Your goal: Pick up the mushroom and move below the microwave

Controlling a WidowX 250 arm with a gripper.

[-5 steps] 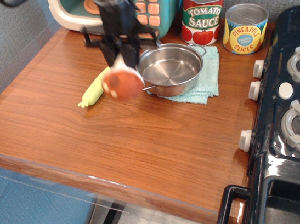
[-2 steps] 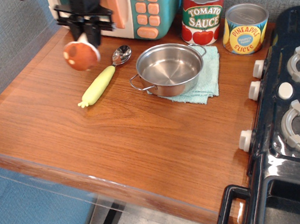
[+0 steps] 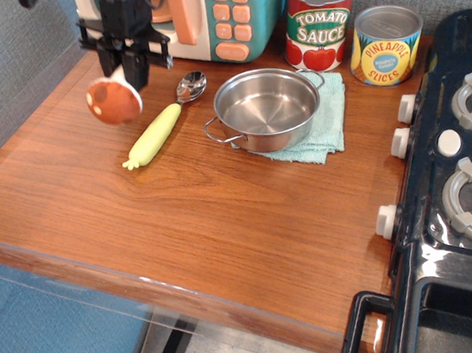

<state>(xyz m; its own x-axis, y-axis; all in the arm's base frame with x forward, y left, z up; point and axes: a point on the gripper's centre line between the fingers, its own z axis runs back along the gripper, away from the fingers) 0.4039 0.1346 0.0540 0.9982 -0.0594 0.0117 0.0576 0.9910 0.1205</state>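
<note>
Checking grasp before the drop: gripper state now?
Gripper: jaws closed on the mushroom, held in front of the microwave.

bare wood left of spoon (image 3: pixel 162 122), microwave (image 3: pixel 197 12) behind, pot (image 3: pixel 267 108) rightward

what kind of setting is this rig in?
Looks like a toy kitchen mock-up on a wooden counter: a toy microwave with peach buttons at the back, a black play stove on the right, and a small steel pot on a cloth beside tomato sauce and pineapple cans.
</note>
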